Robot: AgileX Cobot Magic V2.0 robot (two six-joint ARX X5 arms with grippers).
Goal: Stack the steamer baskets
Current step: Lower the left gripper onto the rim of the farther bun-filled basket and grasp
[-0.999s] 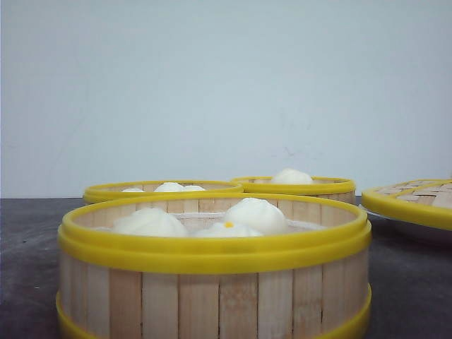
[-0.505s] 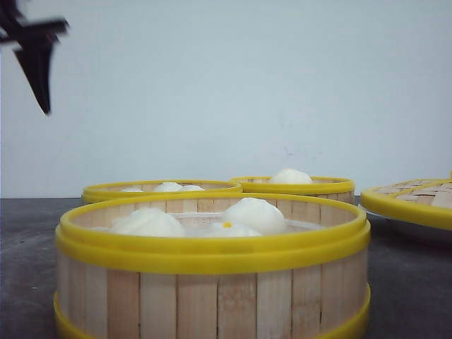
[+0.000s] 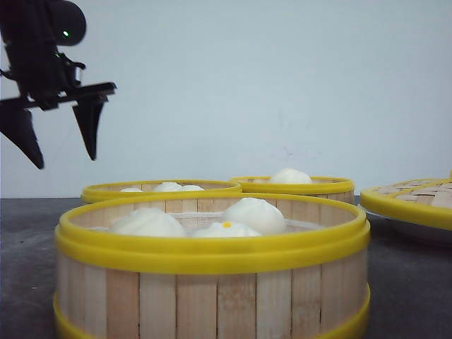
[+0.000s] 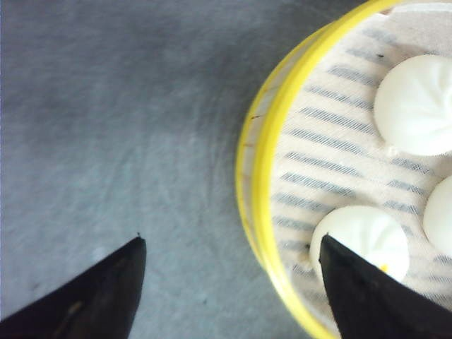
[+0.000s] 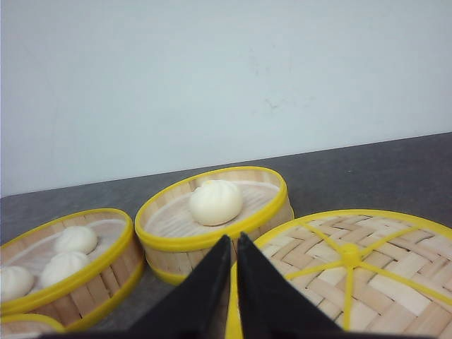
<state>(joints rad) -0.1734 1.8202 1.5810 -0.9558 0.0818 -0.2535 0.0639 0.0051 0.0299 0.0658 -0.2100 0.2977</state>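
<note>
Overhead, left claw [image 3: 56, 152] hanging upper left, fingers spread wide, empty, above surface [image 4: 106, 127] beside nearest steamer basket [image 3: 212, 282] with three buns [image 3: 258, 214]. Right claw [image 5: 234, 247] low, tips pressed together, gripping nothing, before woven lid [image 5: 353, 275]. Behind: basket of three buns [image 5: 67, 265], basket of one [image 5: 212, 212], none stacked.

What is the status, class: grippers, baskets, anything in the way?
Left gripper open, high above table, empty. Right gripper shut, empty. Three steamer baskets unstacked, buns inside. Lid beside them, nothing blocking.
</note>
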